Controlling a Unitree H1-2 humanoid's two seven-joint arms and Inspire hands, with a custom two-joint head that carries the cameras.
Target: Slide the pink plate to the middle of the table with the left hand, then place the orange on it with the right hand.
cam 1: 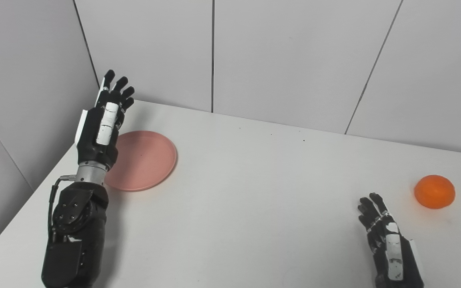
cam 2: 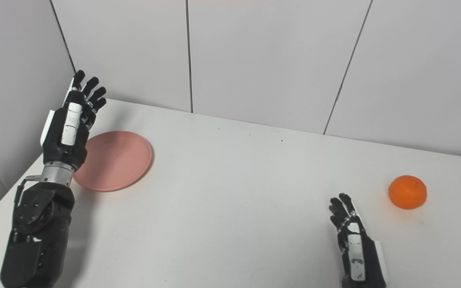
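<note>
A pink plate (cam 1: 146,160) lies flat on the white table (cam 1: 254,192) near its left edge. My left hand (cam 1: 104,120) is raised above the plate's left rim, fingers straight and apart, holding nothing; it covers part of that rim. An orange (cam 1: 434,191) sits on the table at the right. My right hand (cam 1: 386,240) is low near the front edge, left of and nearer than the orange, fingers open and empty. Both also show in the right eye view: plate (cam 2: 118,160), orange (cam 2: 407,192).
Grey panel walls (cam 1: 294,60) stand close behind the table and along its left side, right by my left hand. The table's left edge runs diagonally just beside my left forearm (cam 1: 74,236).
</note>
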